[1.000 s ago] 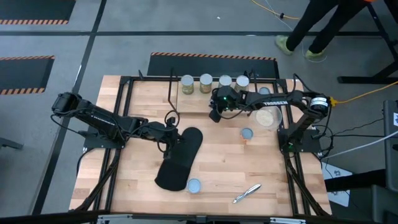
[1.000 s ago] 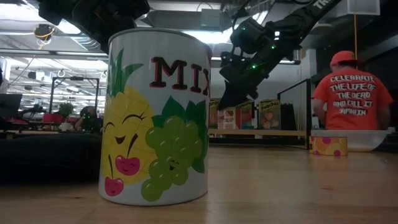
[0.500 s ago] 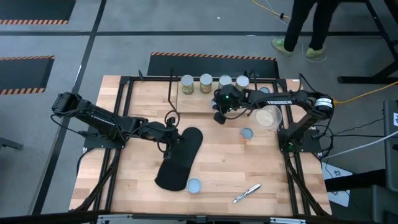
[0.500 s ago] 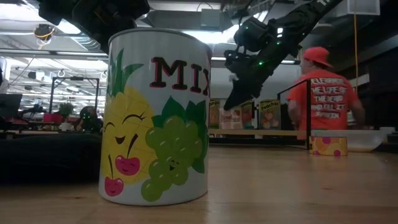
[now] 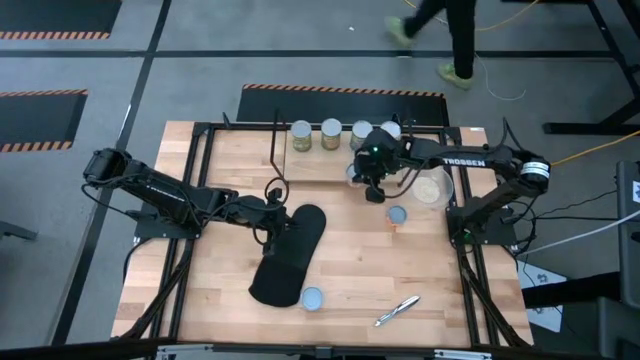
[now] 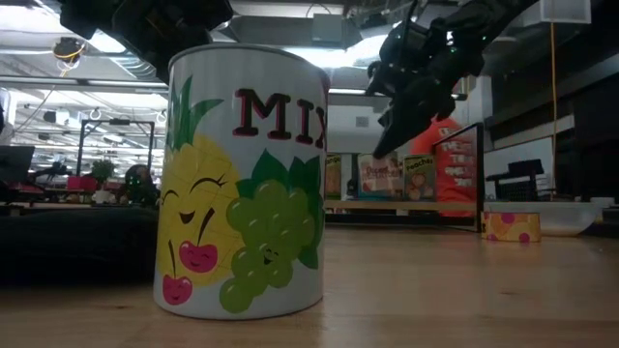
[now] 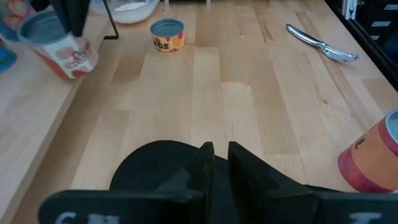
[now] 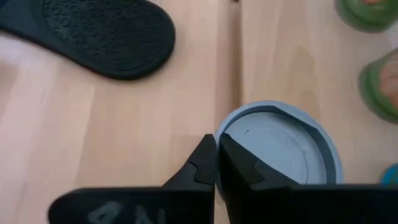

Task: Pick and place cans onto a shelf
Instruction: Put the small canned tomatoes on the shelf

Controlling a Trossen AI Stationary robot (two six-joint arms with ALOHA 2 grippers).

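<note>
Several cans (image 5: 331,133) stand in a row on the top board of the shelf (image 5: 312,162) at the table's far side. My right gripper (image 5: 373,190) hangs just in front of the shelf, shut on a can with a pale-blue top (image 8: 280,146) and a pinkish label (image 7: 59,46). One can (image 5: 397,215) stands on the table to its near right, and another (image 5: 311,298) near the front edge. My left gripper (image 7: 219,158) hovers over a black oven mitt (image 5: 290,255) at mid-table, its fingers almost together with nothing between them. My right gripper pinches the can's top rim (image 8: 219,138) at one side, one finger outside the wall and the other over the lid inside the rim. The fingers slant down from above. The can hangs tilted below them (image 7: 74,59); whether its bottom is clear of the wood does not show.
A pale bowl (image 5: 430,188) sits right of my right gripper. A silvery pen-like item (image 5: 397,310) lies near the front edge. Green-labelled cans (image 8: 379,87) stand close beyond the held can. A person's legs (image 5: 450,30) are on the floor behind the table.
My right gripper has gone toward the table's right edge and up a little, rolling its wrist and tipping more steeply downward. The person behind the table has walked toward the left.
</note>
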